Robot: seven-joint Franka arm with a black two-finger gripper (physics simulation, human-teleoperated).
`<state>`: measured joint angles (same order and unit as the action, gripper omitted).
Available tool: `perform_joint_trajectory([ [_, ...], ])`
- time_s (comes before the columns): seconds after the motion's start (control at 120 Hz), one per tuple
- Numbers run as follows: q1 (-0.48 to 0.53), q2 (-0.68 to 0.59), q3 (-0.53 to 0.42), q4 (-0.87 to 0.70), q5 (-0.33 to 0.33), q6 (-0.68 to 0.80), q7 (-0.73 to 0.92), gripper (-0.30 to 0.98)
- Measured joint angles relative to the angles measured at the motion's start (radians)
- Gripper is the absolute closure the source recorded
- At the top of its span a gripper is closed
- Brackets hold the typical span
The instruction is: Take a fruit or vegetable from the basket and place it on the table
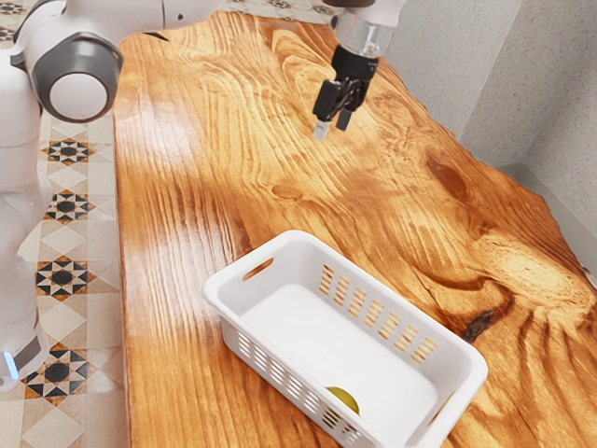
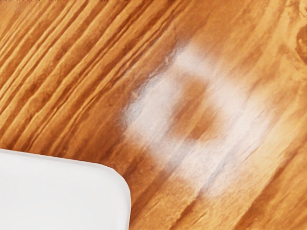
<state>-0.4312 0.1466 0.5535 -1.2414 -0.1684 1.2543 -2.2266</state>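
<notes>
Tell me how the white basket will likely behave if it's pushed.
The basket looks like molded plastic, so it's probably fairly stiff, though its slotted walls might flex a little. Its broad, flat bottom suggests it would slide sooner than tip. With just one small greenish-yellow fruit or vegetable visible inside, it's probably light for its size.

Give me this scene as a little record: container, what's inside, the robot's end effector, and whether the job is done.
container: white plastic basket with slotted sides, on a wooden table
contents: one yellow-green rounded item, partly hidden by the basket's side; exact kind unclear
end effector: above the table, away from the basket, fingers apart, holding nothing
job: not done; the item is in the basket
</notes>
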Motion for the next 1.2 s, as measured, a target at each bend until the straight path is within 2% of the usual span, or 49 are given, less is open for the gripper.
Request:
perform_joint_trajectory([
  [0.208, -0.009, -0.001, -0.006, 0.001, 0.013, 0.001, 0.014, 0.00],
  [0.35, -0.017, 0.019, -0.075, 0.039, 0.017, 0.078, 0.243, 0.00],
  [0.4, -0.016, 0.054, -0.137, 0.043, 0.020, 0.135, 0.347, 0.00],
  [0.467, -0.014, 0.114, -0.276, 0.045, 0.017, 0.204, 0.508, 0.00],
  [0.517, 0.003, 0.180, -0.419, 0.045, 0.016, 0.281, 0.631, 0.00],
  [0.583, 0.090, 0.254, -0.643, 0.044, 0.037, 0.405, 0.780, 0.00],
  [0.633, 0.121, 0.251, -0.716, -0.012, 0.053, 0.491, 0.883, 0.00],
  [0.708, 0.135, 0.112, -0.721, -0.299, 0.051, 0.660, 1.028, 0.00],
  [0.767, 0.130, 0.074, -0.716, -0.411, 0.058, 0.777, 1.135, 0.00],
  [0.95, 0.085, 0.130, -0.714, -0.447, 0.110, 0.995, 1.406, 0.00],
  [1.017, 0.054, 0.120, -0.684, -0.480, 0.091, 1.037, 1.483, 0.00],
  [1.133, -0.038, 0.079, -0.562, -0.546, 0.041, 1.083, 1.594, 0.00],
  [1.2, -0.054, 0.076, -0.537, -0.555, 0.005, 1.098, 1.647, 0.00],
])
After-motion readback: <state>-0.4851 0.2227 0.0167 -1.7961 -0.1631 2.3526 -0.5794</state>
